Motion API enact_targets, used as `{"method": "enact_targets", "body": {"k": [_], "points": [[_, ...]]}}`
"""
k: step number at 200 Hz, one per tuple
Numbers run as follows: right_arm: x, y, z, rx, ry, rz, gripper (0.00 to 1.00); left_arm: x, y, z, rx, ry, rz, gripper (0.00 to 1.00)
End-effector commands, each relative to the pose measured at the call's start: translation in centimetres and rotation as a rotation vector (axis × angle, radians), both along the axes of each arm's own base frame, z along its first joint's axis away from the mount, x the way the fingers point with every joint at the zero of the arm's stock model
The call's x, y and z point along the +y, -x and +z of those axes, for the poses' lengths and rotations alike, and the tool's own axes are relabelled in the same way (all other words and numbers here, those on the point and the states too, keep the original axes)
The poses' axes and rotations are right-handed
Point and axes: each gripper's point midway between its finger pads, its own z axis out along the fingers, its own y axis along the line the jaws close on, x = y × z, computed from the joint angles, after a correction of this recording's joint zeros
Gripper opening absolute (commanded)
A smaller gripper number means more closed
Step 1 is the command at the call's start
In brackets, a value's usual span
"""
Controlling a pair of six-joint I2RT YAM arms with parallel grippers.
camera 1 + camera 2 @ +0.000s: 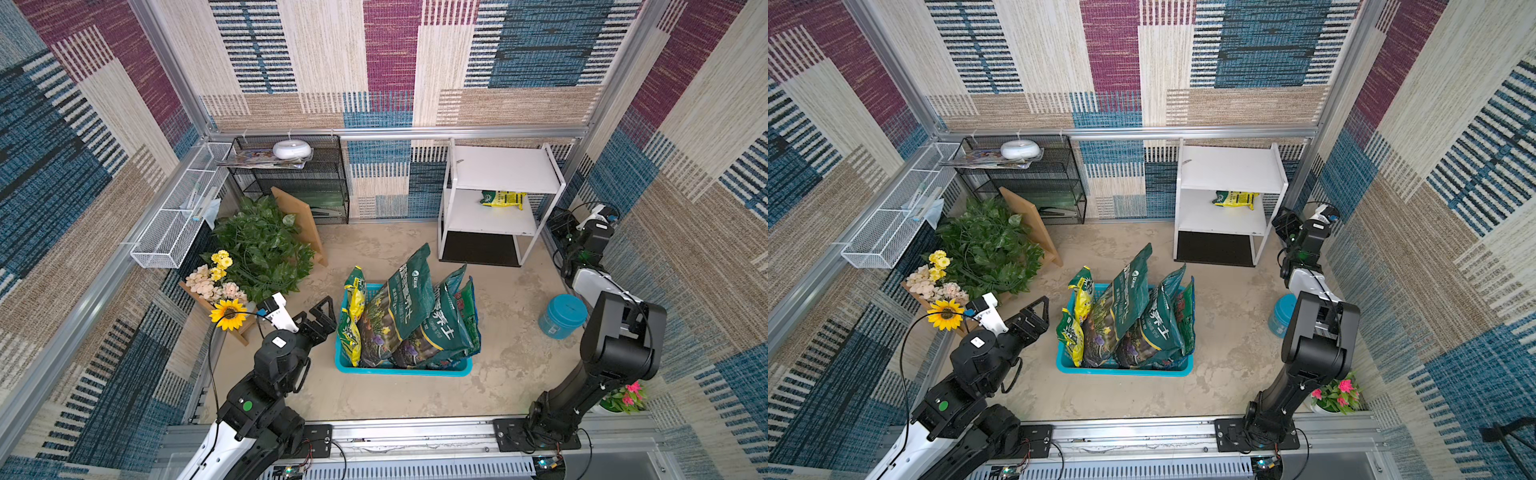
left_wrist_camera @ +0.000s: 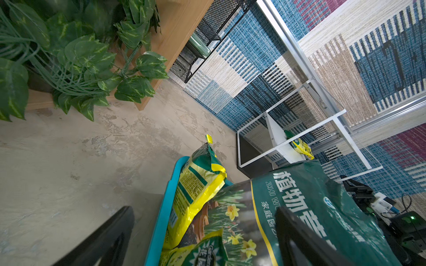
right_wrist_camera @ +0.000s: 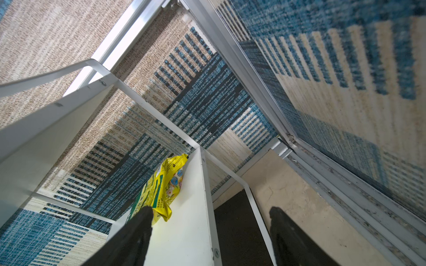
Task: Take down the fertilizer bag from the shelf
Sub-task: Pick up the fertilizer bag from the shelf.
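The fertilizer bag [image 3: 164, 186] lies mid-frame on the shelf [image 3: 184, 230]; the released, empty right end effector [image 3: 211, 213] seems astride the board edge and could strike it.

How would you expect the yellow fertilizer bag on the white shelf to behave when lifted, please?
Probably floppy: the yellow fertilizer bag looks crumpled, so it may sag from a pinched edge. Its glossy film could be slippery. It lies flat on the middle board of the white shelf, so rolling seems unlikely.
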Motion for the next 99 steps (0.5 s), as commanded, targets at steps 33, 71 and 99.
{"method": "enact_targets", "body": {"k": [33, 71, 99], "points": [[1.1, 0.3, -5.4, -0.065, -0.167, 0.165, 0.81, 0.1, -0.1, 0.4, -0.016, -0.006, 0.003, 0.99], [0.2, -1.2, -4.4, -0.14, -0.149, 0.242, 0.8, 0.0, -0.3, 0.2, -0.01, -0.015, 0.006, 0.99], [-2.7, -1.4, -2.8, -0.233, -0.213, 0.26, 0.78, 0.0, -0.5, -0.1, -0.001, -0.025, 0.01, 0.99]]}}
